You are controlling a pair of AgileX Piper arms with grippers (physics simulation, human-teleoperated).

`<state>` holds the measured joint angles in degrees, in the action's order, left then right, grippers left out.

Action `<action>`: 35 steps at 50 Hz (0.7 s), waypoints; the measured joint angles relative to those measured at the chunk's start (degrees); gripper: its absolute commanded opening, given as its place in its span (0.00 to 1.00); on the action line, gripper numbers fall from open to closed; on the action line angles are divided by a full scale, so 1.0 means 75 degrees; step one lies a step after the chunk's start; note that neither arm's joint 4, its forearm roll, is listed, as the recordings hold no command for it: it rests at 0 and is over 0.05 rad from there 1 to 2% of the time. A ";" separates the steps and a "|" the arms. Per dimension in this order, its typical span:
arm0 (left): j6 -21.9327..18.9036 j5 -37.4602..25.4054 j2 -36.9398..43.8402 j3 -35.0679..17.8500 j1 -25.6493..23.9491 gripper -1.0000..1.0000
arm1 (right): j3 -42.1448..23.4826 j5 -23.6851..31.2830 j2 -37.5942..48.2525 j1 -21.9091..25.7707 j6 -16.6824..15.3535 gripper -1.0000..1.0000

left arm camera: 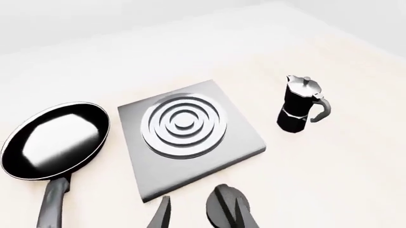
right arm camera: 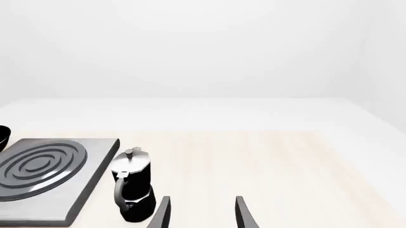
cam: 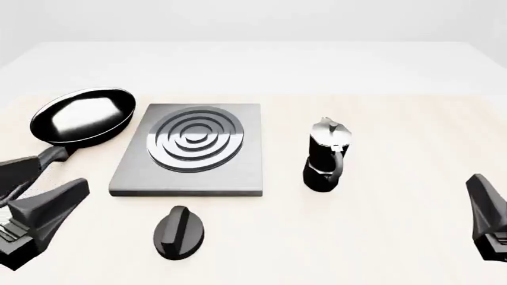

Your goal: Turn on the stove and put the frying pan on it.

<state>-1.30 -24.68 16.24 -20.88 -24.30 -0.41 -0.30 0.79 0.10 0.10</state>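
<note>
Your left gripper (left arm camera: 203, 213) hangs empty with fingers spread, the knob (cam: 179, 232) right at its fingertips for the turn; beyond them lies the stove (cam: 190, 148), and the frying pan (cam: 83, 116) rests on the table beside the plate, its handle running back toward you. Your right gripper (right arm camera: 201, 213) is also spread and empty, idle, with the moka pot (cam: 326, 155) just off its fingers, between it and the stove, so it crowds any reach from that side.
</note>
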 measured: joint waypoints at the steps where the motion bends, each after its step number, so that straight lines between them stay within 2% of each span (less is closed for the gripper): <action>1: 0.0029 -0.0014 0.0061 -0.0008 -0.0056 1.00 | -0.0001 0.0000 0.0001 0.0000 0.0000 1.00; 18: 0.1047 0.0613 0.1241 0.0233 -0.1097 1.00 | 0.0019 -0.0080 0.0062 0.0003 0.0001 1.00; 35: 0.1608 0.1055 0.1756 0.0533 -0.1578 1.00 | 0.0028 -0.0110 0.0084 0.0005 0.0001 1.00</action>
<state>10.76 -16.77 29.41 -16.88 -36.14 -0.20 -1.12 1.42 0.13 0.11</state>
